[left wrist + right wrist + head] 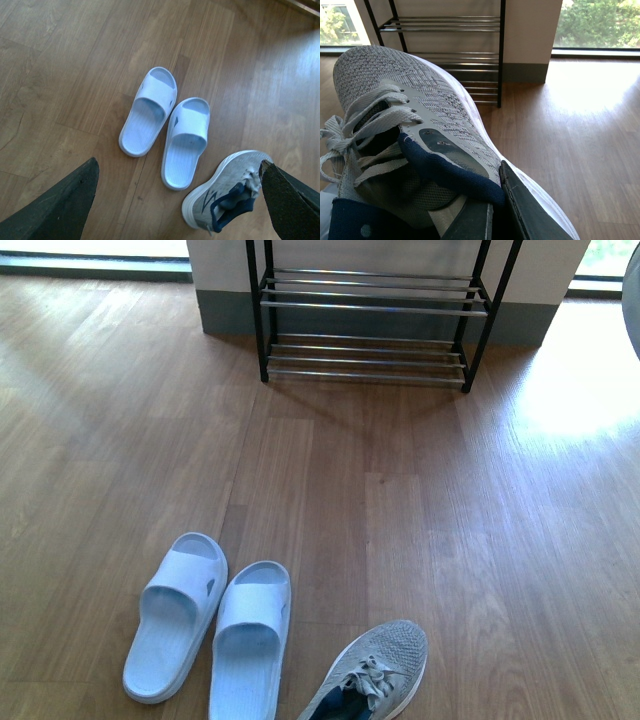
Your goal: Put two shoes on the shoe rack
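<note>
A: In the right gripper (490,200), what's clamped?
B: One grey sneaker (420,100), pinched at the side of its collar, with one finger inside on the navy lining and one outside. It has a knit upper, loose pale laces and a thick white sole.
A: And the rack (445,22) from there?
B: Ahead, past the toe. The shoe's length points roughly at the chrome bars, with bare wooden floor (420,500) between them, so they're well apart. I'd judge the move to be a carry forward, toe first, onto a low tier.
A: The other sneaker (385,660)?
B: It's on the floor near the robot, toe angled ahead and to the right, just beside two pale blue sandals (250,640) lying side by side.
A: Which arm suits it?
B: The left gripper (178,165) hangs above that group, spread wide and holding nothing, so it is the nearer one.
</note>
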